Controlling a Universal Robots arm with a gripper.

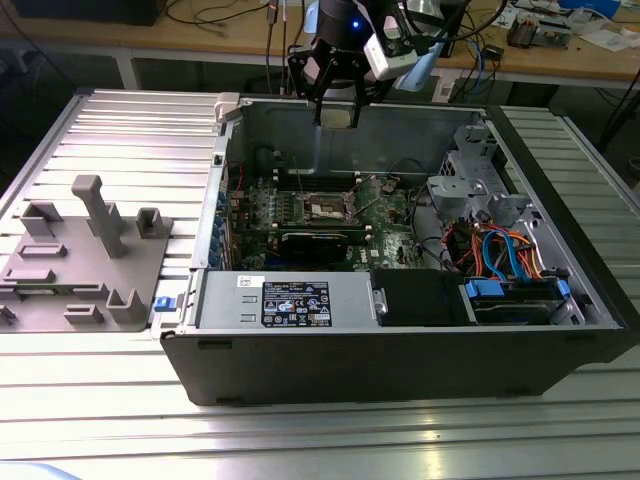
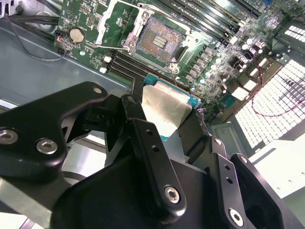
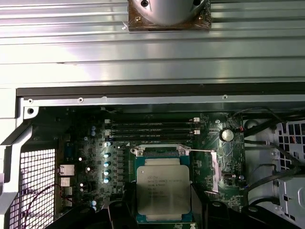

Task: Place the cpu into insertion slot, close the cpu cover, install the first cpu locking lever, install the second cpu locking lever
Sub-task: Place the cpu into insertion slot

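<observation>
Gripper [image 2: 167,117], clamped on the cpu's [image 3: 163,188] edges, hangs over the open slot [image 2: 159,42], seemingly aligned; a level, straight, gentle descent should seat it cleanly.

The arm [image 1: 350,30] comes down from above, and its black gripper [image 1: 338,118] points straight down. In the second wrist view, its two black fingers [image 2: 148,143] squeeze the sides of a flat chip [image 2: 164,107] and hold it up in the air.
</observation>
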